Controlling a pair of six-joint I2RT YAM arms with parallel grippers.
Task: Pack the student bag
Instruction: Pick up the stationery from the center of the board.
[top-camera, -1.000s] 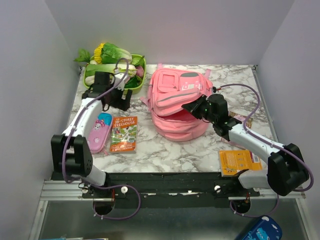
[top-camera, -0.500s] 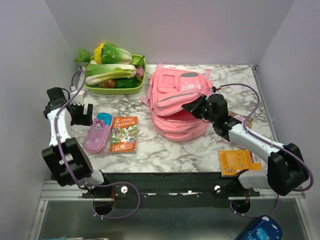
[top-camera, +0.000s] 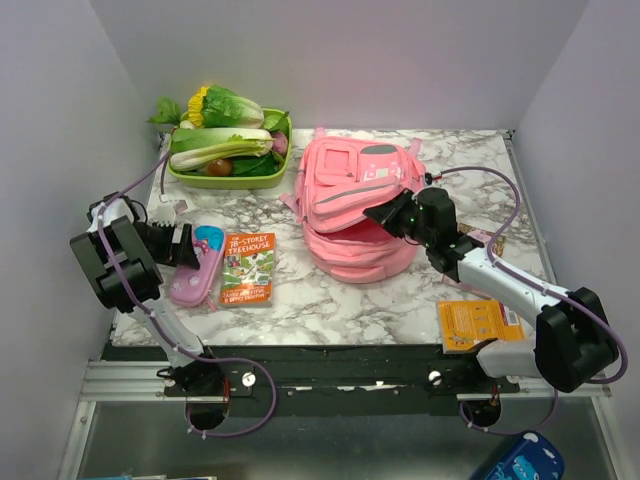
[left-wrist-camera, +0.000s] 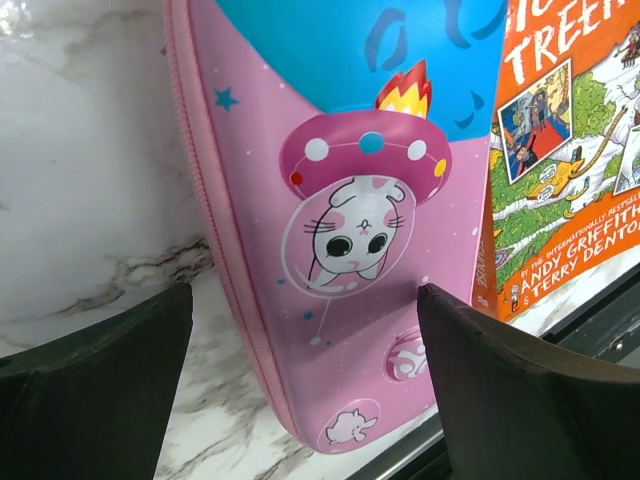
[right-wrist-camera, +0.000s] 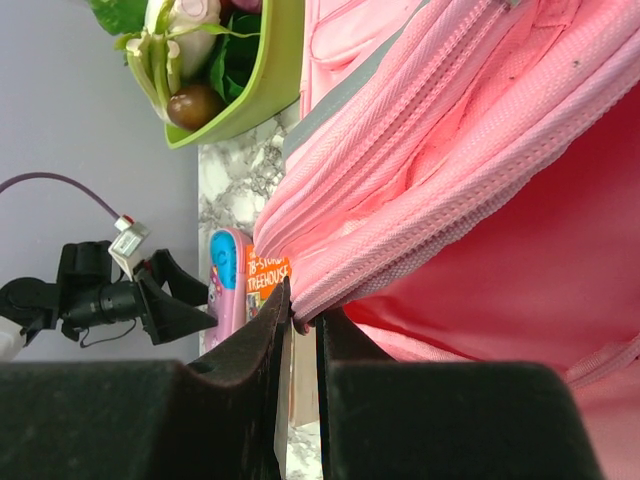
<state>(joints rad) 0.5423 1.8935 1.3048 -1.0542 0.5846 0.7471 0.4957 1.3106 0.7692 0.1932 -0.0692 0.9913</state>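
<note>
Marble-patterned table (top-camera: 330, 300) lies under all. Right gripper (right-wrist-camera: 300, 322) is closed tight on a ribbed zip edge of the soft pink fabric student bag (top-camera: 350, 190), mid-table. Left gripper (left-wrist-camera: 305, 300) stands wide open and empty, pointing at a glossy pink pencil case (left-wrist-camera: 330, 200) beside an orange book (left-wrist-camera: 570, 150).

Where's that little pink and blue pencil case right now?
In the overhead view, the pencil case lies on the left of the table, just left of the orange book, between the left arm's open fingers.
</note>
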